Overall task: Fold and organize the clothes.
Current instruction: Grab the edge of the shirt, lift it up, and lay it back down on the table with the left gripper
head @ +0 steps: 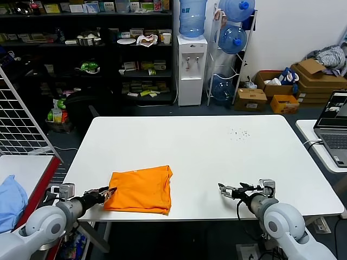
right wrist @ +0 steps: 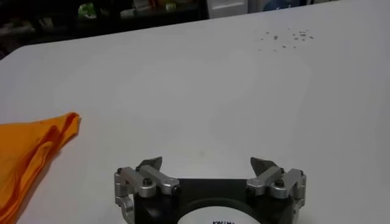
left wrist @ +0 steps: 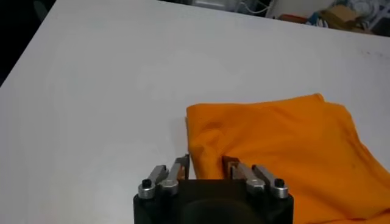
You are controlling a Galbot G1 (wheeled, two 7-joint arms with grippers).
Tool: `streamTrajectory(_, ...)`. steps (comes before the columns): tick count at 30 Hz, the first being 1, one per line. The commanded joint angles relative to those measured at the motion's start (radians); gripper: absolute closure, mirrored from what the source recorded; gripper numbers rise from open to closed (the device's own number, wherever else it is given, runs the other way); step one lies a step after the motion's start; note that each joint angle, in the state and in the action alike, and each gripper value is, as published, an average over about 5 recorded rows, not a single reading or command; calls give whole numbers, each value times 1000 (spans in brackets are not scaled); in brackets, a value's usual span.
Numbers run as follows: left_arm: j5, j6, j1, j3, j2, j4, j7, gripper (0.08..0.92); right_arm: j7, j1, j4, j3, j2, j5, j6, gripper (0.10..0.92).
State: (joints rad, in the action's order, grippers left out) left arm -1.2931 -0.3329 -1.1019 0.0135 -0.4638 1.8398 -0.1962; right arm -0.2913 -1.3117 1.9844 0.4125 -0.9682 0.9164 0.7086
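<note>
The orange T-shirt (head: 140, 189) lies folded into a rough rectangle on the white table (head: 217, 151), near the front edge left of centre. No lettering shows on it. My left gripper (head: 110, 192) is at the shirt's left edge. In the left wrist view the gripper (left wrist: 206, 163) has its fingers narrowed on a puckered fold of the shirt (left wrist: 280, 146). My right gripper (head: 222, 188) rests low over bare table to the right of the shirt, apart from it. In the right wrist view that gripper (right wrist: 207, 163) is wide open and empty, and the shirt's corner (right wrist: 30, 146) shows off to one side.
A light blue cloth (head: 11, 203) lies on a side table at the left, by a wire grid panel (head: 21, 124). A laptop (head: 336, 127) sits on another table at the right. Small dark specks (head: 238, 132) mark the far right of the table.
</note>
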Motion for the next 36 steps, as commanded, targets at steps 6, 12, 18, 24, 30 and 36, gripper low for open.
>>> streamTrajectory(6,1,7,-4,-25,-16,40,-45,775,-1,-1,0,2,1,1,-3,104)
streamTrajectory(12,5,7,-20,-87,-24,138,-142,891,0,1,-2,4,2,0,-5,104)
streamTrajectory(18,42,3,-56,-168,-28,273,-253,893,3,2,4,11,6,-2,-12,104)
streamTrajectory(24,69,-7,-102,-294,-35,351,-332,893,9,2,3,16,14,-4,-18,104)
streamTrajectory(30,68,-7,-167,-434,26,315,-336,893,12,5,1,16,17,-4,-21,104)
streamTrajectory(36,57,-2,-205,-519,99,218,-332,893,13,9,-1,13,16,-8,-22,104)
